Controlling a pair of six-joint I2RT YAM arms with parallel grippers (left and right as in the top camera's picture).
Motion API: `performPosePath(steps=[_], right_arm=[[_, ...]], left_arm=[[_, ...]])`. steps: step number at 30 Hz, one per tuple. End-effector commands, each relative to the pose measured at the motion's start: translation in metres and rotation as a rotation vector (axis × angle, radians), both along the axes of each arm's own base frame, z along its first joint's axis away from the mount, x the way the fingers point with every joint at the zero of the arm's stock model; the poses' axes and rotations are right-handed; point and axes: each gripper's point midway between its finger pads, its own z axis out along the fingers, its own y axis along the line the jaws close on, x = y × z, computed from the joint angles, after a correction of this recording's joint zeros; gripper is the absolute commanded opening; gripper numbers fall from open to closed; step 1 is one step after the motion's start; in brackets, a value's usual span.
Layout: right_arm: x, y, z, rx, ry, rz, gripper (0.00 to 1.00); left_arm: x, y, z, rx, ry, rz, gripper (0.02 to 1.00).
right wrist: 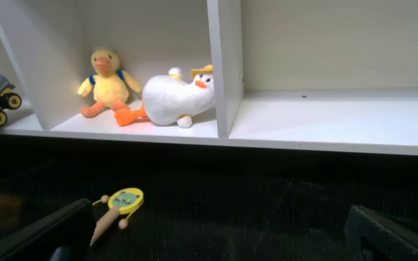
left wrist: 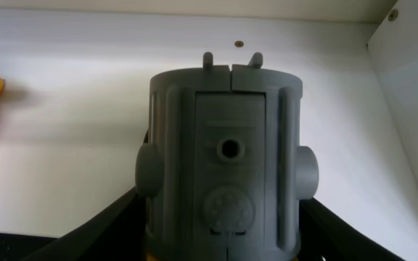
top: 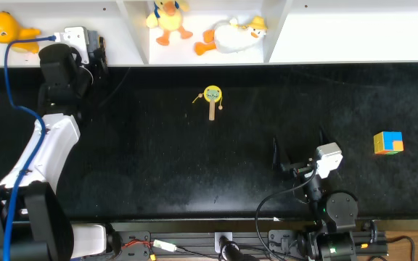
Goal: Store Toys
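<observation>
Nearest the bases, the right gripper (top: 298,148) hangs over the black mat (top: 158,159), jaws spread wide and holding nothing. To its right, on the mat, sits a multicoloured cube (top: 388,143). Farther out, near the middle, a small rattle drum with a wooden handle (top: 212,100) lies flat. Neither has been stored yet.

At the far left, the left gripper (top: 96,51) is inside the left compartment of the white shelf (top: 339,36). Its jaws are narrowed against the sides of a grey toy vehicle (left wrist: 227,159), which is upright with a trace of yellow at its base. An orange duck-like toy (top: 9,29) sits just beside it on the left. The middle compartment holds a yellow duck plush (top: 169,18) and a white duck plush (top: 231,35).

Letting go here could topple the vehicle, because it may not be seated. It could then roll out of the compartment or knock the orange toy. Pulling back at an angle could catch the divider on the right.

I cannot tell whether the vehicle's base touches the shelf floor. From above, the gripper covers it, and the wrist view cuts off most of the orange toy.
</observation>
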Motion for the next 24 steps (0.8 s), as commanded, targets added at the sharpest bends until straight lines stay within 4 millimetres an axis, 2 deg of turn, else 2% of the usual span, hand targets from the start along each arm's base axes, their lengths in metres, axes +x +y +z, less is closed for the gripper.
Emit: performPosePath(steps=[1, 10, 14, 17, 20, 24], right_arm=[[0.000, 0.001, -0.004, 0.004, 0.002, 0.003, 0.996], [0.000, 0.001, -0.004, 0.004, 0.002, 0.003, 0.996], [0.000, 0.001, -0.004, 0.004, 0.002, 0.003, 0.996], [0.000, 0.001, -0.004, 0.004, 0.002, 0.003, 0.993], [0.000, 0.001, -0.004, 0.004, 0.002, 0.003, 0.996], [0.000, 0.001, -0.004, 0.004, 0.002, 0.003, 0.996]], left_arm=[[0.005, -0.002, 0.003, 0.015, -0.018, -0.026, 0.378], [0.015, -0.001, -0.005, 0.019, -0.033, -0.029, 0.373], [0.016, -0.002, -0.007, 0.016, -0.035, -0.034, 0.402], [0.017, -0.002, -0.006, 0.016, -0.038, -0.034, 0.516], [0.017, -0.002, -0.006, 0.017, -0.038, -0.034, 0.671], [0.017, -0.002, -0.006, 0.017, -0.042, -0.034, 0.794]])
